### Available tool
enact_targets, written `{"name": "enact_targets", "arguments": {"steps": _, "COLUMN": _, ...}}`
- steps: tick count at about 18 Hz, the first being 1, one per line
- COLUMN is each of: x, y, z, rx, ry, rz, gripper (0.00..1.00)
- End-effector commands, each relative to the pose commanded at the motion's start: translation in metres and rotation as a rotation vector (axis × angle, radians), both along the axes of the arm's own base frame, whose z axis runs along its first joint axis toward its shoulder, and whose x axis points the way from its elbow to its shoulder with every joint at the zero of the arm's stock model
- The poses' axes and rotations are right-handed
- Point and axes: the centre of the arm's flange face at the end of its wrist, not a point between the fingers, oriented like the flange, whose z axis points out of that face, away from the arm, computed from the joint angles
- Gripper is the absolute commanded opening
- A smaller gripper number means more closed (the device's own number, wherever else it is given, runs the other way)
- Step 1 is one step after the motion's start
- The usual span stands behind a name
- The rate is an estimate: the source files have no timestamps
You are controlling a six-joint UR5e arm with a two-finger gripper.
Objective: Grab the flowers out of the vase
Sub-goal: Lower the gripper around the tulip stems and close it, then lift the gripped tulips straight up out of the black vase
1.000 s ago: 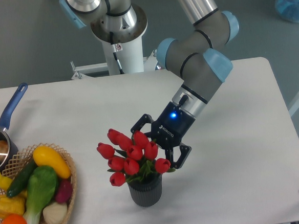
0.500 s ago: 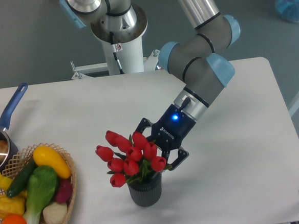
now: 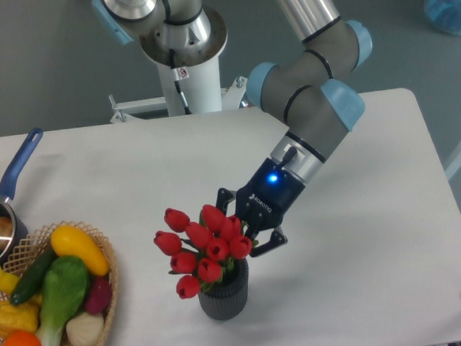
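Observation:
The flowers point(image 3: 205, 247), a bunch of red tulip buds with green leaves, stand in the vase point(image 3: 223, 298), a small dark grey ribbed pot near the table's front edge. My gripper point(image 3: 238, 229) comes in from the upper right and presses into the right side of the bunch, just above the vase's rim. Its black fingers point(image 3: 271, 239) have drawn in around the bunch, and the buds hide their tips. The stems are still down inside the vase.
A woven wicker basket point(image 3: 108, 288) of toy vegetables and fruit sits at the front left. Behind it at the left edge is a blue-handled saucepan point(image 3: 16, 168). The arm's white base column point(image 3: 188, 73) stands at the table's far edge.
The gripper has barely moved and its fingers have narrowed around the bunch. The buds have bunched tighter and shifted slightly right and down.

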Motion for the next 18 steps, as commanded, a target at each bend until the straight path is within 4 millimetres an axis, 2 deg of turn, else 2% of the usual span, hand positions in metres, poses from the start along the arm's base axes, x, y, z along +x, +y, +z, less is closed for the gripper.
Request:
{"name": "enact_targets", "arguments": {"steps": 3, "x": 0.005, "y": -0.007, "z": 0.017, "rx": 0.031, "ry": -0.001, "rz": 0.002, "gripper": 0.00}}
{"name": "enact_targets", "arguments": {"steps": 7, "x": 0.013, "y": -0.018, "z": 0.054, "rx": 0.065, "ry": 0.015, "rz": 0.019, "gripper": 0.00}}
{"name": "enact_targets", "arguments": {"steps": 18, "x": 0.032, "y": -0.031, "z": 0.125, "rx": 0.158, "ry": 0.002, "rz": 0.022, "gripper": 0.00}}
